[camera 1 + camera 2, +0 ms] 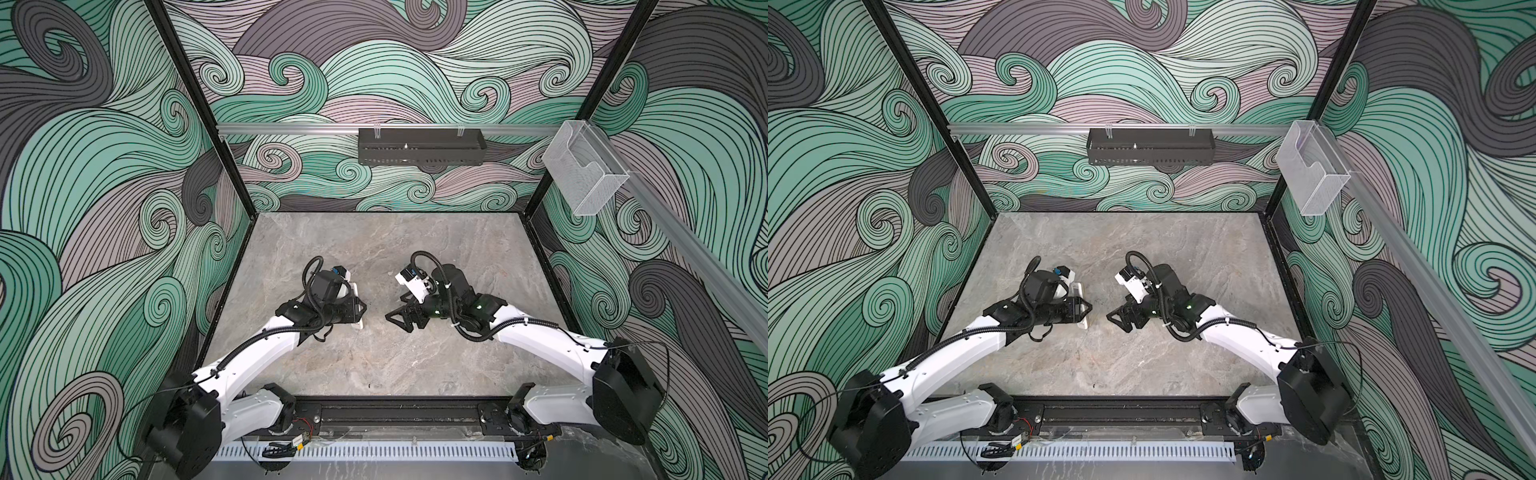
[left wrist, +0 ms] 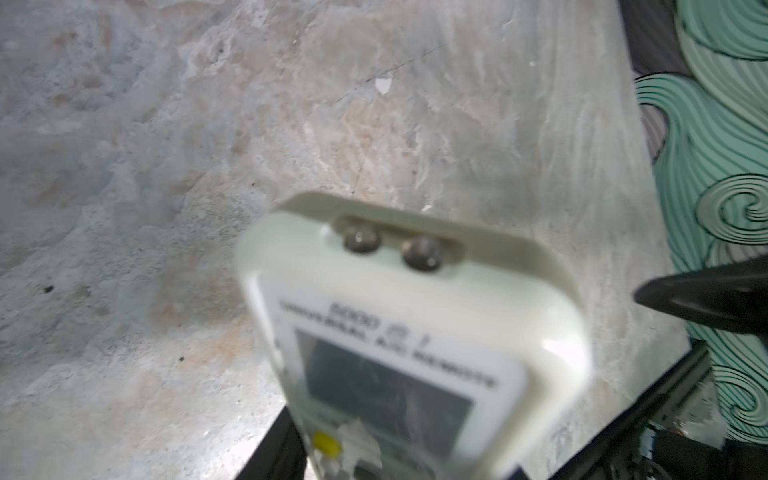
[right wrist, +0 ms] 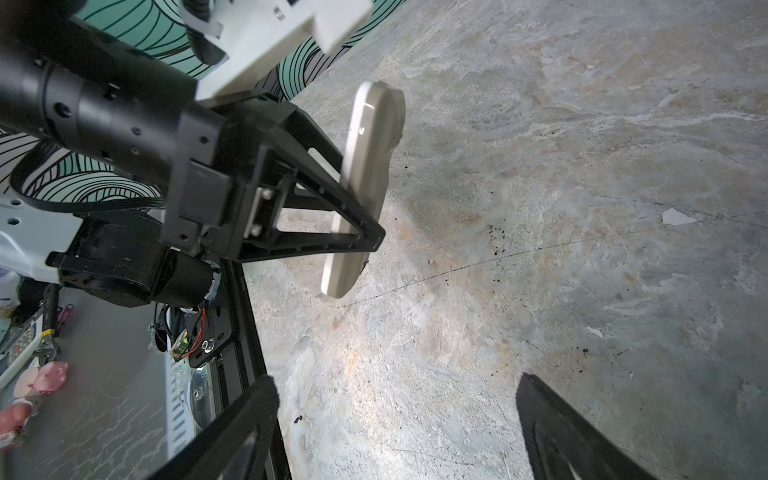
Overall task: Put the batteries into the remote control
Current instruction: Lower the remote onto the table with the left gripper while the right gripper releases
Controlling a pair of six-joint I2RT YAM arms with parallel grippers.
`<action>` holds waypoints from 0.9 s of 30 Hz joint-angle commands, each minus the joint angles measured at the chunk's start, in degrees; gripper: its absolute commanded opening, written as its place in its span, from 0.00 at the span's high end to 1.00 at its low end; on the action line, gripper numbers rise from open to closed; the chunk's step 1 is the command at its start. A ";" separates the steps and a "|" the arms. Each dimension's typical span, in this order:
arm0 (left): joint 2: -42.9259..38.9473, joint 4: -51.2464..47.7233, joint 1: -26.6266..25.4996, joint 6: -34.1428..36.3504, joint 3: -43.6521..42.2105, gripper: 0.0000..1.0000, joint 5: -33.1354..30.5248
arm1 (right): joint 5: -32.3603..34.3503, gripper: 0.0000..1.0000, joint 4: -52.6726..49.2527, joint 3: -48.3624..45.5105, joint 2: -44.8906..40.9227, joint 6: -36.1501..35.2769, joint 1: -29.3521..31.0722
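Left gripper (image 3: 358, 210) is clamped on the remote (image 3: 368, 166), held on edge near the bench's (image 1: 374, 365) middle. The right wrist view catches its plain, pale, rounded back. The left wrist view, blurred, gives the screen (image 2: 386, 386), 2 dark round lenses (image 2: 361, 240) at the end and 1 yellow button (image 2: 326, 444). Right gripper (image 3: 399, 386) gapes wide, empty, over marbled grey stone.

Overhead pair; wrist-cams near remote control (image 2: 411, 353)
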 commanded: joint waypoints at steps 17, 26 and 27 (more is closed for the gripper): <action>10.99 -6.20 -0.32 0.99 4.27 1.00 -3.57 | 1.16 0.09 -0.62 0.57 0.85 -0.61 -0.20; 16.44 -9.66 -0.76 0.93 7.01 1.00 -8.33 | 1.57 0.09 -0.90 0.73 0.77 -0.79 -0.18; 17.07 -9.70 -0.96 0.93 7.15 1.00 -8.53 | 1.58 0.09 -0.94 0.74 0.85 -0.81 -0.12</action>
